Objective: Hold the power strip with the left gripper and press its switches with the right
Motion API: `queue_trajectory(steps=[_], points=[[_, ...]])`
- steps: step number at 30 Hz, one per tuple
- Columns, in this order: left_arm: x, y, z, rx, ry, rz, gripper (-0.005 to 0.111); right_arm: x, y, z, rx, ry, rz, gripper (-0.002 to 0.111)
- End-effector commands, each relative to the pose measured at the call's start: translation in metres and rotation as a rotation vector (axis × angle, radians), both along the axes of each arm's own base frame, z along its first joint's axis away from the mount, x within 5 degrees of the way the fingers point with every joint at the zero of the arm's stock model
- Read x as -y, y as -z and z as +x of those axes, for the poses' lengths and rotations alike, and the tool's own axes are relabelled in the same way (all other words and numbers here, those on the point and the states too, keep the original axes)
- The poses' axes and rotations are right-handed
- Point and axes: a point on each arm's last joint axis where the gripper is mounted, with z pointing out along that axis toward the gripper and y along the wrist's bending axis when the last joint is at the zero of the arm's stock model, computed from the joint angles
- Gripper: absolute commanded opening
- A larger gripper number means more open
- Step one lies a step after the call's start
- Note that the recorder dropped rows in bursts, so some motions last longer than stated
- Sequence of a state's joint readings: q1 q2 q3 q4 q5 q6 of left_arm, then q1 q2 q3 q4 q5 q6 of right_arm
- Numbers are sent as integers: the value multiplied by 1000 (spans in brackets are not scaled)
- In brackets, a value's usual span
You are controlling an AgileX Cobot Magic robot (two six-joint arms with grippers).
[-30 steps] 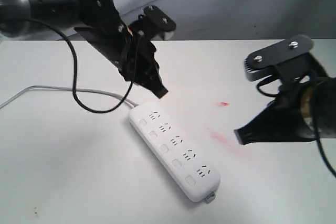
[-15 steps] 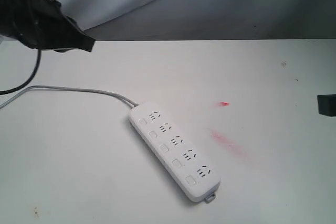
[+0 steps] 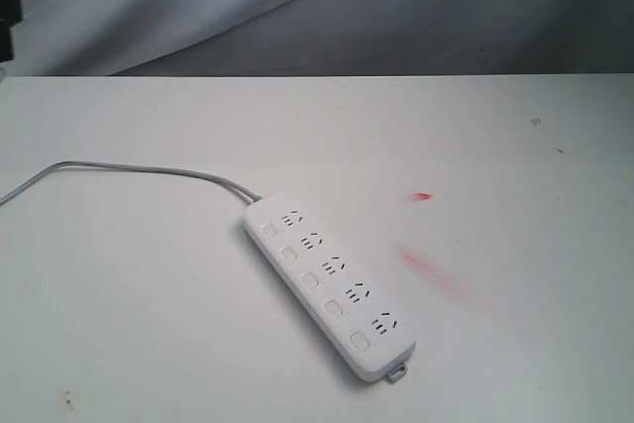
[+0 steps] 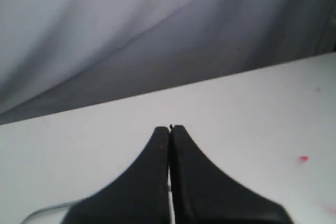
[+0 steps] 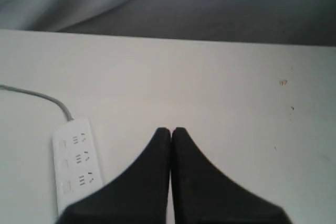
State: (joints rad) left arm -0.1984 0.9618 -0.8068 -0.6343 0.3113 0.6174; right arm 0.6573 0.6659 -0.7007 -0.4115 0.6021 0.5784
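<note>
Near centre of white table [image 3: 149, 324], toward 6 o'clock in exterior view: power strip [image 3: 342, 316] lying flat, untouched, long axis 10-to-4 o'clock. Five switches [image 3: 310, 280] in a row along its 7 o'clock edge, sockets [image 3: 333, 264] along 1 o'clock edge. Grey cord [image 3: 139, 169] out of 10 o'clock end, curving off to 9 o'clock frame edge. Small tab [image 3: 397, 375] at 4 o'clock end. Red smears [image 3: 426, 266] at 3 o'clock of strip, apart from it. Left gripper [image 4: 170, 128] pinched closed on nothing, over table. Right gripper [image 5: 170, 129] likewise closed tight, empty, strip well apart from fingertips.
</note>
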Motion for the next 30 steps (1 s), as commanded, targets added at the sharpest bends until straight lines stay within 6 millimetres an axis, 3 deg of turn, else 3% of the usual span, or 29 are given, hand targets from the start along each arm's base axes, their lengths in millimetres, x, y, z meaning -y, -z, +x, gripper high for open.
queue_trajectory(steps=[1,7,10,16,24,30], points=[[-14,-3,-39,146,-70,-53,0,11,-10,-14,80,-5,55,0],[-26,10,-82,266,-106,-84,0,26,-20,-31,173,0,92,0],[-29,19,-97,294,-109,-94,0,31,-14,-39,208,-6,108,0],[-33,46,-112,297,-129,-117,0,38,33,-45,218,51,256,0],[-39,86,-109,233,-211,-183,0,55,102,-41,157,278,303,0],[-40,118,-110,158,-231,-159,0,50,136,-40,133,229,256,0]])
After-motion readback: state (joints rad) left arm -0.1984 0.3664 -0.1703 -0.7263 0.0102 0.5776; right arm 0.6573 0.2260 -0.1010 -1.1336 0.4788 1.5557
